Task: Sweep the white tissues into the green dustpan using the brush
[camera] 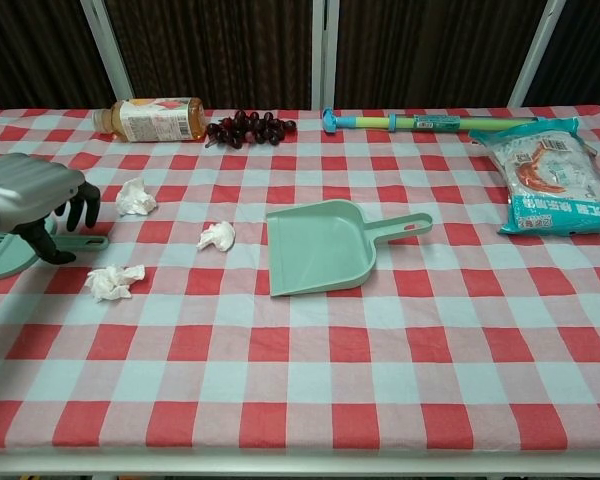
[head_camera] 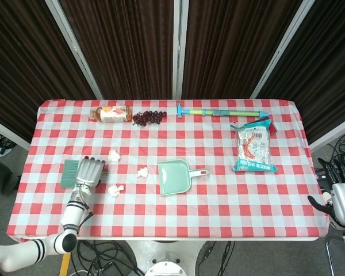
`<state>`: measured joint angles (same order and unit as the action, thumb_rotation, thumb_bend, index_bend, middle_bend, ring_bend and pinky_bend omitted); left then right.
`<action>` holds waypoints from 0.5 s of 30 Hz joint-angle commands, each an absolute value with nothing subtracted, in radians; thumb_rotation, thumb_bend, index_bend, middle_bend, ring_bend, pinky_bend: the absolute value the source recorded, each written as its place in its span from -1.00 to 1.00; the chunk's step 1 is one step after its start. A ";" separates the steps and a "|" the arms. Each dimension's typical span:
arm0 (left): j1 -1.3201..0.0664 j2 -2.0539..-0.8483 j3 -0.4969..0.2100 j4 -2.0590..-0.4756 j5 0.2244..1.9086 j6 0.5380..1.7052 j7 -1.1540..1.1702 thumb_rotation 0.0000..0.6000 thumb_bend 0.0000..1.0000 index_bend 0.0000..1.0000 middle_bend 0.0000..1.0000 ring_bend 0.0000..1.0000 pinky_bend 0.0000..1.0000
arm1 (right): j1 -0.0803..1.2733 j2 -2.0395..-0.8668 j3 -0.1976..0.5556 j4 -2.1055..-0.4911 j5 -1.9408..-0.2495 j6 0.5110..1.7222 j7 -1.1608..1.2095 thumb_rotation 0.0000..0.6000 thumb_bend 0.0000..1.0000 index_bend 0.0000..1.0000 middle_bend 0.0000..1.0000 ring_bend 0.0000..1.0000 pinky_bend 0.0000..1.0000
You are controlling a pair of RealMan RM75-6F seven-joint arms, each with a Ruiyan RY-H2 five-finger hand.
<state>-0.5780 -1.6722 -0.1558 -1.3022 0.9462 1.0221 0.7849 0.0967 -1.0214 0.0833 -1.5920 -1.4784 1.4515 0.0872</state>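
Observation:
The green brush (camera: 2, 252) lies at the table's left, bristle head (head_camera: 69, 173) to the left and handle (camera: 83, 241) pointing right. My left hand (head_camera: 87, 172) hovers over that handle, fingers (camera: 78, 209) curled downward and apart, holding nothing. Three white tissues lie near it: one behind (camera: 135, 197), one in front (camera: 114, 281), one to the right (camera: 216, 236). The green dustpan (camera: 320, 245) sits mid-table, its mouth facing the near left and its handle to the right. My right hand (head_camera: 342, 201) hangs open beyond the table's right edge.
Along the far edge lie a drink bottle (head_camera: 111, 113), a bunch of dark grapes (head_camera: 149, 117) and a long green-yellow toy pump (head_camera: 218, 111). A snack bag (head_camera: 253, 146) rests at the right.

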 commanded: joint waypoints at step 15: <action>-0.610 -1.656 -0.141 -1.275 0.886 0.982 0.770 1.00 -0.47 -0.14 -0.06 -0.20 -0.30 | 0.088 -1.023 0.080 -1.592 -1.475 1.457 0.088 1.00 -0.80 -0.97 -0.70 -1.00 -1.00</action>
